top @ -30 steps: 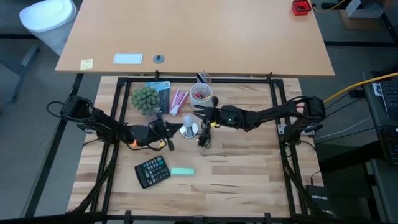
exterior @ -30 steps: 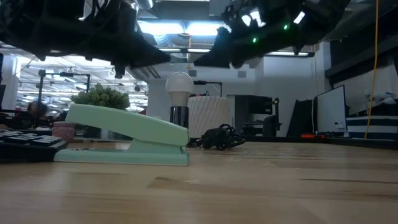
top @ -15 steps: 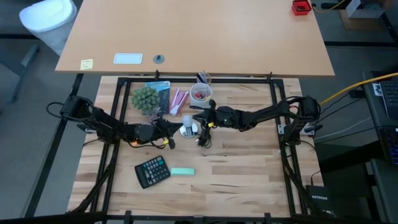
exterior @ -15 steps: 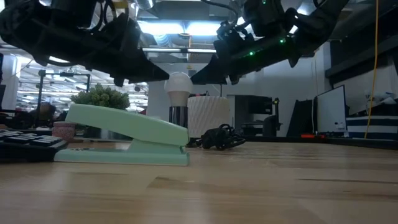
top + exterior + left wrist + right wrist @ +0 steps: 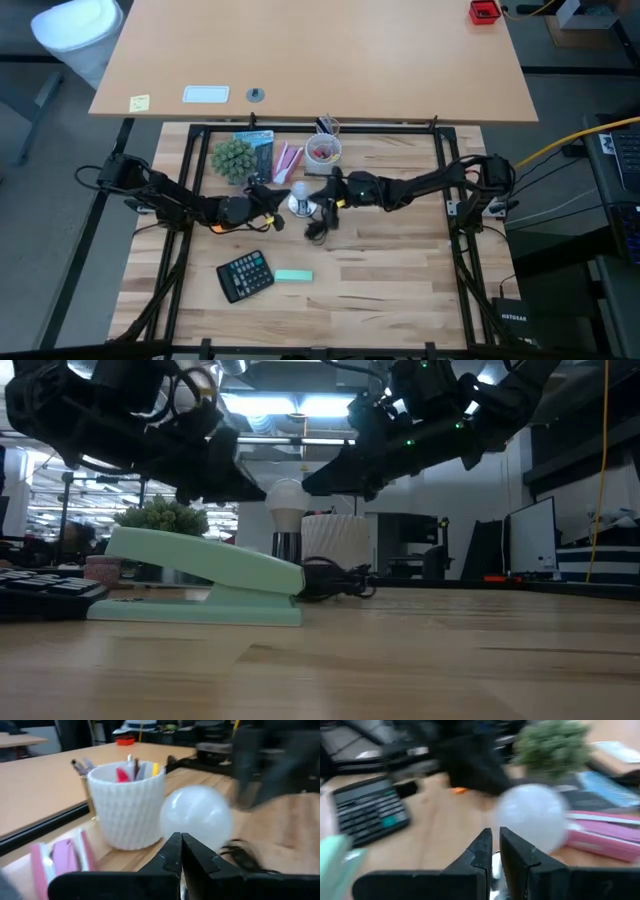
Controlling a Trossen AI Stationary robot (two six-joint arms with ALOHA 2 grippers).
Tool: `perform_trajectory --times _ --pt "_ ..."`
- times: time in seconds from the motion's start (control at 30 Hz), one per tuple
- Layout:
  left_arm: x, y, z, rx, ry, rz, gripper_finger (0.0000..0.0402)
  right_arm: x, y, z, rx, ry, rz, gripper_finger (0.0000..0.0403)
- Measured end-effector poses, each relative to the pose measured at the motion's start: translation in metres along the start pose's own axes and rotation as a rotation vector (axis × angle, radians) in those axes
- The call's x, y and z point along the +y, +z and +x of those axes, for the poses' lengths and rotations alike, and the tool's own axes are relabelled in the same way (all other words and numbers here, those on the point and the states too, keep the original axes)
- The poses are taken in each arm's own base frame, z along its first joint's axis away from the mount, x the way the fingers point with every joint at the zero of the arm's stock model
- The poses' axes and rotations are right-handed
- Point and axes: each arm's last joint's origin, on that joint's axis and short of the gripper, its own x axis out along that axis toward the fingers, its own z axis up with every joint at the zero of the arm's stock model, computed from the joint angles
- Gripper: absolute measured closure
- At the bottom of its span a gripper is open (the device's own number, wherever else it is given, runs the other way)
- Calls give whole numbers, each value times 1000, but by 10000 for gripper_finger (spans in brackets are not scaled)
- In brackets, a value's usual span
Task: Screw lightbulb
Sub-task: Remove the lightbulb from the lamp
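Both claws flank the lightbulb point(image 5: 288, 498).
Left claw point(image 5: 272, 197) fully closed, empty; right claw point(image 5: 317, 195) nearly closed, empty, each just beside the bulb.

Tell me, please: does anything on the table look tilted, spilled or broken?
Nothing stands out. The lightbulb stands upright in its base, the stapler lies flat, and the white pen cup is upright with nothing spilled.

My pale wood-plank tabletop point(image 5: 380, 270) inside a black frame, a bare tan desk point(image 5: 380, 60) beyond it, grey floor point(image 5: 50, 200) around me, ceiling strip lights point(image 5: 300, 405), dark monitors point(image 5: 535, 535) behind
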Motion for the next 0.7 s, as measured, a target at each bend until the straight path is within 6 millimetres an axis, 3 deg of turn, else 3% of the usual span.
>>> perform_trajectory --times 0.3,0.7 --pt "2 -7 0 56 37 -18 400 8 0 0 3 104 -5 363" --pt "11 -33 -5 270 120 -55 400 39 -11 -2 108 179 -30 363"
